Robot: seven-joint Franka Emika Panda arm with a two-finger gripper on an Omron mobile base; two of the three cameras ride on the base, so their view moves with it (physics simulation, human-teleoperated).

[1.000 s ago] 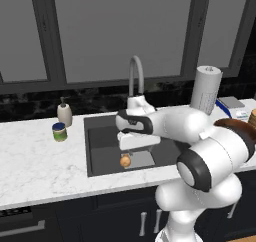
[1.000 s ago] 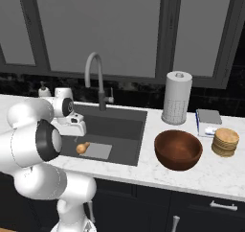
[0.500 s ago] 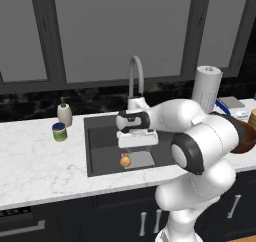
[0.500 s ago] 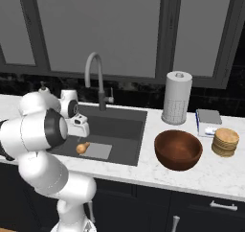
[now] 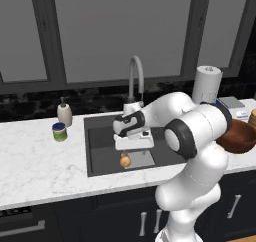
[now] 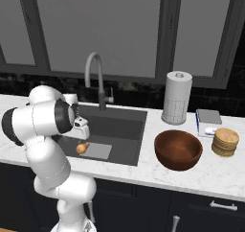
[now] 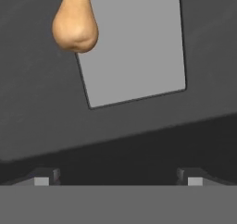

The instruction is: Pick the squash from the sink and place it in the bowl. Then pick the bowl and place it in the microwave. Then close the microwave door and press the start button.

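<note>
- The claw (image 7: 118,176) hung over the sink (image 5: 100,156) with its jaws spread wide and nothing between them; the two dark fingertips (image 7: 46,176) stood far apart at the bottom of the hand view.
- Compared with a second earlier, the hand had sunk lower into the basin, and the arm's elbow had swung forward and up.
- The squash (image 5: 125,160) lay where it had been, on the sink floor at the left edge of the light grey square (image 5: 142,158), near the sink's front wall; in the hand view it (image 7: 74,26) sat at the upper left, apart from the fingertips.
- The faucet (image 5: 135,81) rose from the sink's back edge, just behind the hand.
- The bowl (image 6: 178,149) stood unmoved on the counter (image 5: 35,166) right of the sink, near the front edge.
- Behind it stood the paper towel roll (image 6: 176,98); left of the sink stood a green-labelled jar (image 5: 59,132) and soap dispenser (image 5: 64,113).
</note>
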